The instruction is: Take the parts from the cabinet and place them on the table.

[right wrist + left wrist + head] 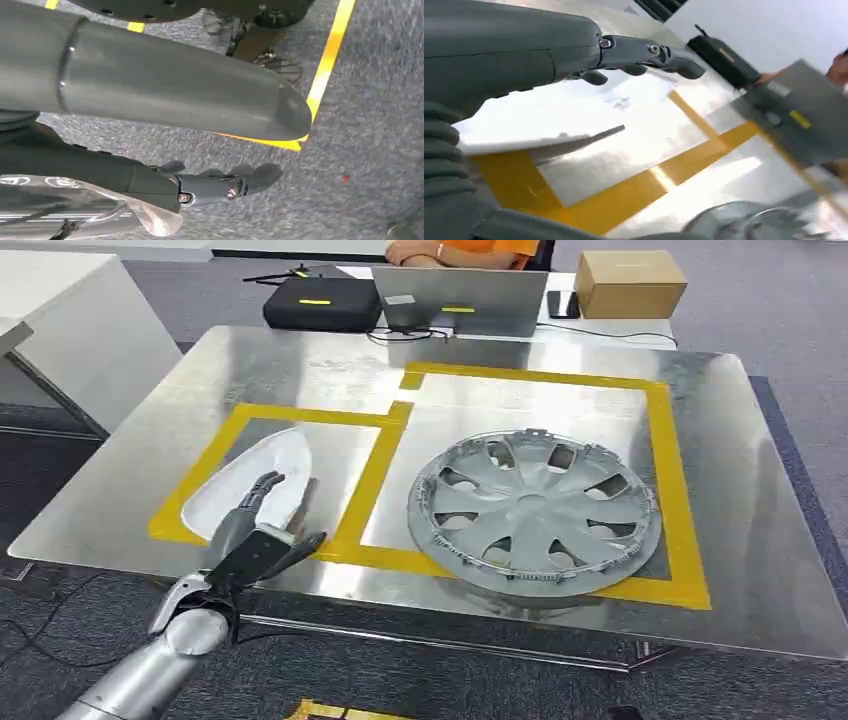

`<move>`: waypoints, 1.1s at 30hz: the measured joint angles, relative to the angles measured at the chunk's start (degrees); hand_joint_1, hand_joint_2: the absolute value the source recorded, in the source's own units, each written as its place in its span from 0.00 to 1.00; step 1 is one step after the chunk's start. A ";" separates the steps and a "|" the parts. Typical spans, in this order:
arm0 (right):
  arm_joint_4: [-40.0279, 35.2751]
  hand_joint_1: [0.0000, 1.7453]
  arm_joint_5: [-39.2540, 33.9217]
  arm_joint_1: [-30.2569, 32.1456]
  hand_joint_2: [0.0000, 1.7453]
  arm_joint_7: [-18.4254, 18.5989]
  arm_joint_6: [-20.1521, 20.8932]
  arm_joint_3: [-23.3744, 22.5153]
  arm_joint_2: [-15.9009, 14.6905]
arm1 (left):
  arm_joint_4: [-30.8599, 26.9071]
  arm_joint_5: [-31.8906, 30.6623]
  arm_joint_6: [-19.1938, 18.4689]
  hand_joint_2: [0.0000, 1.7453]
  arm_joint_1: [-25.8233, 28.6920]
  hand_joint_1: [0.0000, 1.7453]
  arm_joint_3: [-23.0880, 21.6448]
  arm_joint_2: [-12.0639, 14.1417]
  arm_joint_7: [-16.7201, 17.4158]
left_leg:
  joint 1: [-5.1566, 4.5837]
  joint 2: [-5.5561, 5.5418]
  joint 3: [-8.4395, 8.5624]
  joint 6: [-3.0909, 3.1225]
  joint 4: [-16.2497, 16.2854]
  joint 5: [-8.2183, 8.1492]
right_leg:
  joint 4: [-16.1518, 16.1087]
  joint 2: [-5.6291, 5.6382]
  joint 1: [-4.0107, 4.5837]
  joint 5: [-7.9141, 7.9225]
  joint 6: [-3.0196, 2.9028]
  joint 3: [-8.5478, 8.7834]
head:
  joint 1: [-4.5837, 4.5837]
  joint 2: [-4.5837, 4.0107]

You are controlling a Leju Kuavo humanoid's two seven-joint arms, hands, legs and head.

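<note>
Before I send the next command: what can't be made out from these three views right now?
- White part, head view: its near end is hidden under the left hand; contact can't be judged.
- Wheel cover, left wrist view: blurred and cut off by the frame edge.
- Right hand, right wrist view: its fingers hang over carpet, the palm side is unseen.
- Person, head view: cut off by the top edge.

Bright, even light from overhead fills the room. The metal counter throws back soft white glare and only faint shadows. The head view is fairly sharp. Both wrist views are blurred, and the laptop looks smeared.
</note>
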 joint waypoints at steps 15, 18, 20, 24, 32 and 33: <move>0.00 0.00 -1.18 0.26 0.00 -0.33 -1.92 -1.75 1.57 | -19.78 10.73 10.73 0.00 11.64 0.00 2.44 -7.39 -9.09 | -0.08 0.07 8.47 2.85 -19.14 8.75 | 18.09 -0.04 0.10 -9.54 3.22 -8.02 | 0.61 0.00; -0.02 0.00 -1.29 0.30 0.00 -0.31 -2.34 -2.12 1.62 | -21.35 11.65 12.26 0.00 12.92 0.00 2.31 -7.98 -10.14 | -0.03 -0.10 8.61 2.78 -19.07 8.66 | 10.38 -0.07 0.01 -3.88 3.19 -4.56 | 0.59 0.00; -0.02 0.00 -1.33 0.10 0.00 -0.31 -2.38 -2.45 1.62 | -22.24 12.10 12.98 0.00 13.43 0.00 2.18 -8.15 -10.62 | -0.03 -0.15 8.77 2.30 -18.88 8.39 | 0.73 -0.10 -0.15 -1.04 3.00 0.04 | 0.61 0.00; 0.00 0.00 -1.33 0.25 0.00 -0.22 -2.47 -2.80 1.92 | -23.42 12.87 13.90 0.00 14.04 0.00 1.57 -8.24 -10.97 | -0.31 -0.18 8.55 1.31 -18.58 8.49 | 0.49 0.15 0.33 -1.20 1.70 0.71 | 0.59 0.00; -0.02 0.00 -1.62 0.23 0.00 0.13 -2.71 -2.97 1.97 | -24.17 12.26 14.77 0.00 14.94 0.00 0.28 -7.97 -11.80 | -0.05 -0.11 2.10 0.29 -2.11 1.16 | 0.23 -0.18 0.12 -0.87 0.36 0.82 | 0.31 0.00; -0.02 0.00 -1.62 0.23 0.00 0.15 -2.73 -2.99 2.05 | -24.25 12.24 14.90 0.00 14.94 0.00 0.02 -7.93 -11.80 | -0.07 -0.11 4.04 0.59 -6.13 3.57 | 0.25 -0.15 0.20 -0.87 0.36 0.90 | 0.33 0.00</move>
